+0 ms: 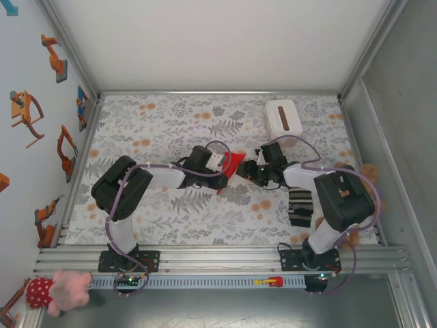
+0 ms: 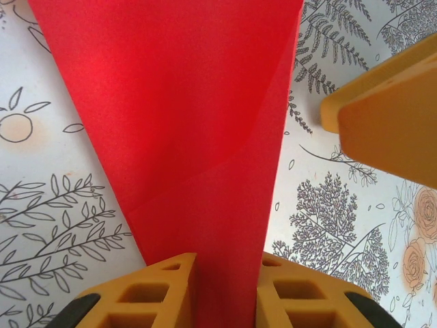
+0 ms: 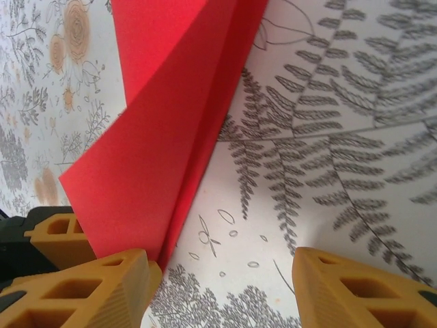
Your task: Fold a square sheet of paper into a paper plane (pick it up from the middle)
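At mid-table the paper point(image 1: 233, 162) is clamped from 9 o'clock by the left gripper point(image 2: 225, 273), the right gripper point(image 3: 222, 273) is set with fingers point(image 3: 341, 287) apart at its 3 o'clock edge, and, a fold being judged in hand, that edge must next be pinched and creased.

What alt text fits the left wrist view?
Creased red paper fills the middle, narrowing down to the gap between the left gripper's yellow fingers at the bottom edge. A finger of the right gripper juts in at upper right, above floral cloth.
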You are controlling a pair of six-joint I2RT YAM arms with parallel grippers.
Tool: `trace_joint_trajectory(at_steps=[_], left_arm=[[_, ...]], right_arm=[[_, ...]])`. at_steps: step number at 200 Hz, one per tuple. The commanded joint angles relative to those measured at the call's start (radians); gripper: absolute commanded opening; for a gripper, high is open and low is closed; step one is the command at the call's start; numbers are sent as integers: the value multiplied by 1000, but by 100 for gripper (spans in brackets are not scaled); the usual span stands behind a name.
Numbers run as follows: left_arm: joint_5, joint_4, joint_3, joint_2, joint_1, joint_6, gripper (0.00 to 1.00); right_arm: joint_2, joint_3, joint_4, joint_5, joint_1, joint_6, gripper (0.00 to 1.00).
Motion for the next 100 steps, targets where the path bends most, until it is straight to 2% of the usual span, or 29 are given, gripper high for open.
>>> trace_joint_trajectory(at_steps=[1, 52, 100], left_arm=[[8, -21, -11, 20, 6, 7, 25], [-18, 12, -53, -6, 7, 68, 24], [15, 111, -117, -23, 26, 49, 24]], right_arm=[[16, 43, 14, -34, 6, -38, 57], [29, 55, 39, -24, 5, -16, 57], [65, 80, 5, -23, 6, -107, 60]])
